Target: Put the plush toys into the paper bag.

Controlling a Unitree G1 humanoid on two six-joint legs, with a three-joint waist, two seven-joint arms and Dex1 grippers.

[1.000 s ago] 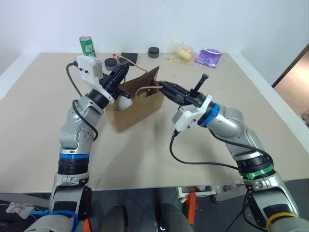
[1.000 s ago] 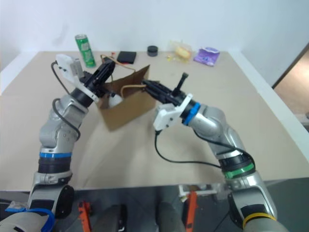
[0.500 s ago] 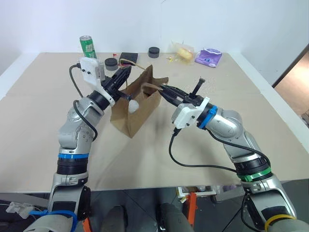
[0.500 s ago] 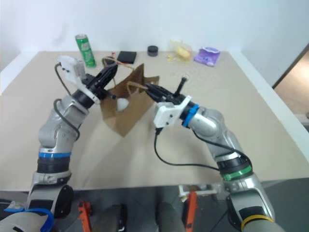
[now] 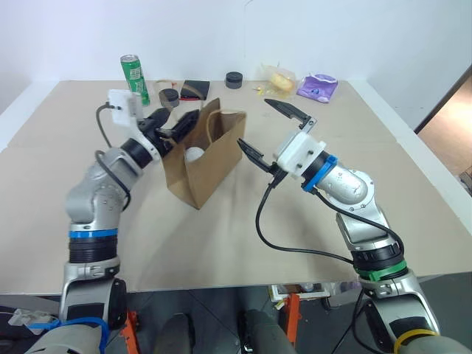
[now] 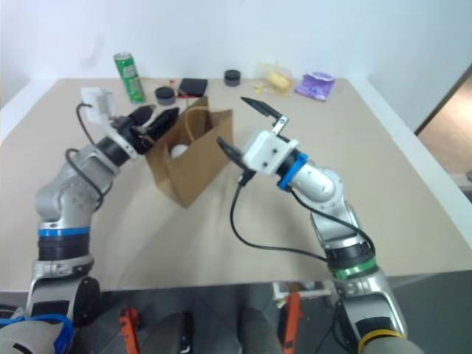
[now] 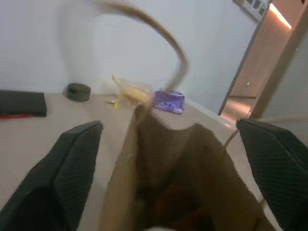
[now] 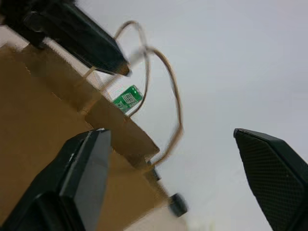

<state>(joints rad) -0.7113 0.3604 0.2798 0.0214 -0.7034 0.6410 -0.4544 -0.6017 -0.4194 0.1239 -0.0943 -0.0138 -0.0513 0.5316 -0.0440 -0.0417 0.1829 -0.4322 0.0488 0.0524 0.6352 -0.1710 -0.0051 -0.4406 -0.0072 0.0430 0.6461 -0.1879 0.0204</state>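
Brown kraft paper bag (image 5: 203,166), tan twisted handles. White plush toy (image 5: 194,154) showing at bag mouth; reddish-brown fur deep inside in left wrist view. Beige table (image 5: 310,214). Green can (image 5: 133,76), white print. Purple pouch (image 5: 318,87). Yellow item in clear wrap (image 5: 280,80). Black flat box (image 5: 196,89); two dark round caps. Black jaws, white wrist housings, blue arm rings.

A brown kraft paper bag (image 5: 205,164) stands upright on the table, its mouth open upward and its thin tan loop handles (image 5: 209,122) rising above the rim. Inside, near the top, the rounded white plush toy (image 5: 193,154) shows just under the rim. Deeper in the bag, the left wrist view shows a dark reddish-brown furry shape (image 7: 172,204), apparently the brown plush toy.
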